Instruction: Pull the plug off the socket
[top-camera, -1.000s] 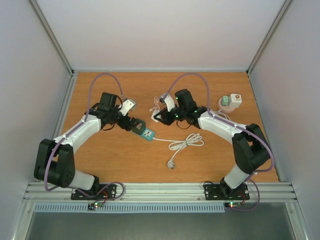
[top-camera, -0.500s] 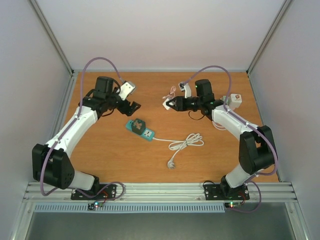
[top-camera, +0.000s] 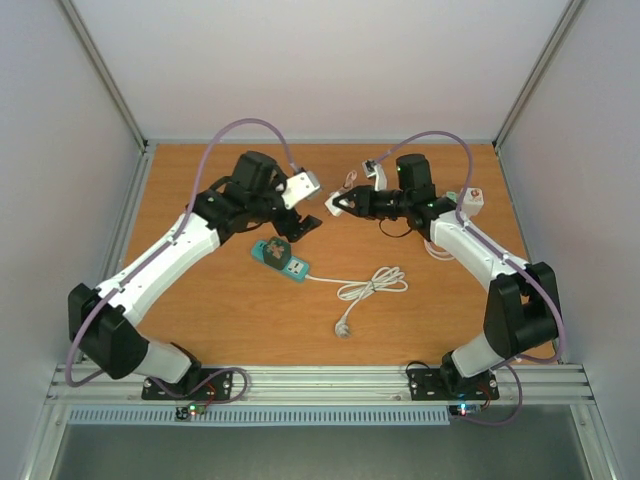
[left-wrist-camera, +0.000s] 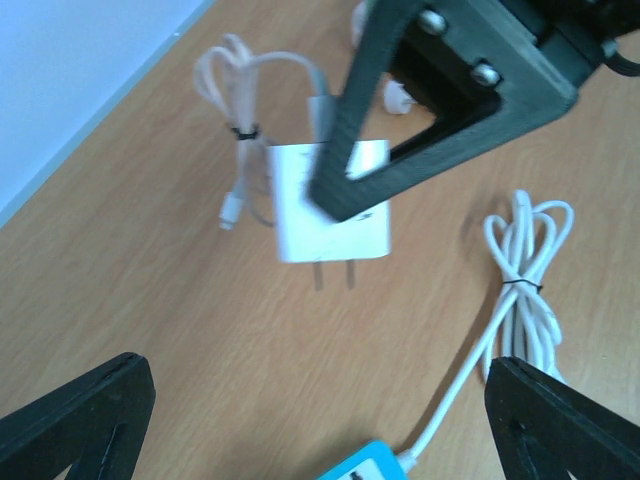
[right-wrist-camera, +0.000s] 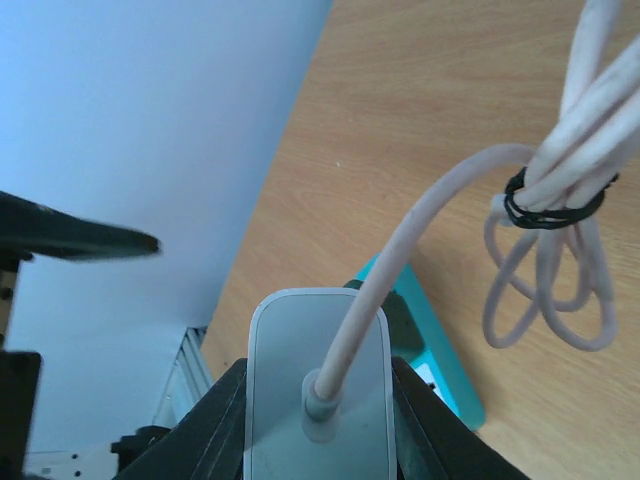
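**A:** Any brand or label you can read?

**B:** None that I can make out. The plug (left-wrist-camera: 332, 205) shows me a white face with two flat prongs pointing down. The marks on the teal socket (top-camera: 280, 256) are too small to read.

**A:** Where is the plug?

**B:** My right end effector (top-camera: 348, 204) is clamped tight on its body and holds it in the air over the far middle of the table (top-camera: 220, 320). It is apart from the socket, which lies flat on the table nearer my bases. The plug's thin cable hangs in a bundle (right-wrist-camera: 550, 200) bound with a black tie.

**A:** And your left end effector?

**B:** My left end effector (top-camera: 298, 228) is spread wide with nothing in it. It hovers over the table beyond the socket, facing the plug, near the right end effector but not touching it.

**A:** What else is around?

**B:** The socket's white cord runs right to a tied coil (top-camera: 372, 285), and the cord end (top-camera: 343, 328) lies loose nearer my bases. A small white block with a red spot (top-camera: 473, 197) sits by the far right corner, partly behind my right arm.
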